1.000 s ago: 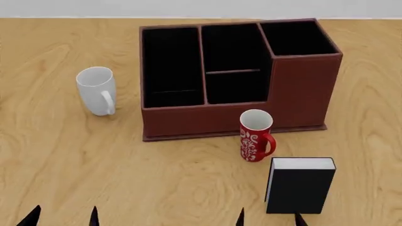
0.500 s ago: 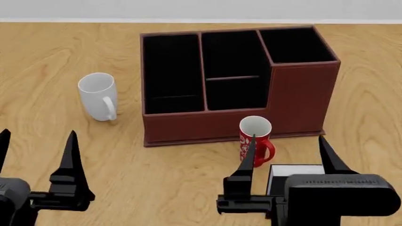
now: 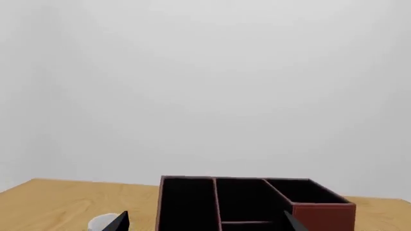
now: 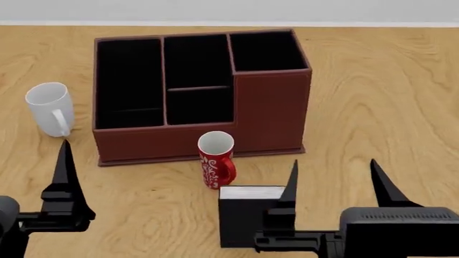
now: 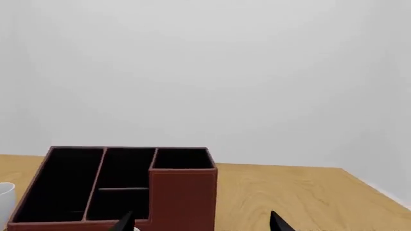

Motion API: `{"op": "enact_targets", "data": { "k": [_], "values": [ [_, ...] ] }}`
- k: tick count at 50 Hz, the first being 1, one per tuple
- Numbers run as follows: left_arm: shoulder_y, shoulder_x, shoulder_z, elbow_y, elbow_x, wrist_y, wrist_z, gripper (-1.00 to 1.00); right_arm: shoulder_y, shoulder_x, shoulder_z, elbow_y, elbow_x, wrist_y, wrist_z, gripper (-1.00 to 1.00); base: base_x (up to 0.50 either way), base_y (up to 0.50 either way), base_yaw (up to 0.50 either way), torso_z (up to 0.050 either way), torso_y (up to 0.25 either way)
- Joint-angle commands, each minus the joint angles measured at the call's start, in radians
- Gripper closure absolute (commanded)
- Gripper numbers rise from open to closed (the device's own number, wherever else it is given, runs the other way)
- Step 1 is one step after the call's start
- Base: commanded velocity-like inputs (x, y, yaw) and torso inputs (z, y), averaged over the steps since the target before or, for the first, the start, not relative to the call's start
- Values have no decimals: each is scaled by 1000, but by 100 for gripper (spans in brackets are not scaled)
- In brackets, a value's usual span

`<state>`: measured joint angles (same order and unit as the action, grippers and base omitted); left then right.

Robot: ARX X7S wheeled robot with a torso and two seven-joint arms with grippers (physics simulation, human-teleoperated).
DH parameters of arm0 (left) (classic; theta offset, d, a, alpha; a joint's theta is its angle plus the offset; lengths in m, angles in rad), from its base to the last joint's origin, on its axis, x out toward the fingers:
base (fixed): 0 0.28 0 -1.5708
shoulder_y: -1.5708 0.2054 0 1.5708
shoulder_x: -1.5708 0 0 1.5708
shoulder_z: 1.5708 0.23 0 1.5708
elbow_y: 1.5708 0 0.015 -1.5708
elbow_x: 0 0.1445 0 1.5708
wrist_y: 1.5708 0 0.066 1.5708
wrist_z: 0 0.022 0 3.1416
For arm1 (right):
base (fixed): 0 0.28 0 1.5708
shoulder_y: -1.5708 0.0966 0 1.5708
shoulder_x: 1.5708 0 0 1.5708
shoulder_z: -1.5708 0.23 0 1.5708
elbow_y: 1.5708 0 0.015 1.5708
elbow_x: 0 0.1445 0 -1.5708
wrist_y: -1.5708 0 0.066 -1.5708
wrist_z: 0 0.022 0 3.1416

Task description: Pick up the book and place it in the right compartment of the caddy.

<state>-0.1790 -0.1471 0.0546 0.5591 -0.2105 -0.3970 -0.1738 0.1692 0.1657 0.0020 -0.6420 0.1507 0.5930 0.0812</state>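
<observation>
Right gripper (image 4: 334, 180) open, empty, raised just at 3 o'clock of upright book (image 4: 248, 215), likely staging the grasp; left gripper (image 4: 32, 177) unclear.

Light wood-grain desk (image 4: 373, 97) | caddy (image 4: 272, 115) toward the rear | white mug (image 4: 49, 108) beside it | red patterned mug (image 4: 216, 159) before it | black book (image 4: 242, 215) upright, nearest the robot

two mugs (image 4: 49, 109) (image 4: 216, 159), one book (image 4: 244, 215), one caddy (image 4: 269, 110)
</observation>
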Motion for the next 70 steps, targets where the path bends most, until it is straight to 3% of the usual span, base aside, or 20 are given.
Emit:
{"op": "enact_targets", "data": {
  "k": [1, 25, 70],
  "values": [
    [11, -12, -5, 0, 8, -3, -30, -100, -13, 8, 14, -22, 28, 4, 1, -100, 0, -500, 0, 0, 0],
    [20, -34, -10, 43, -12, 13, -52, -100, -34, 43, -2, -47, 50, -49, -22, -100, 152, -464, 0, 0, 0],
    [18, -77, 13, 56, -39, 22, -102, -100, -27, 61, -53, -43, 23, -57, 27, -100, 456, -204, 0, 0, 1]
  ]
}}
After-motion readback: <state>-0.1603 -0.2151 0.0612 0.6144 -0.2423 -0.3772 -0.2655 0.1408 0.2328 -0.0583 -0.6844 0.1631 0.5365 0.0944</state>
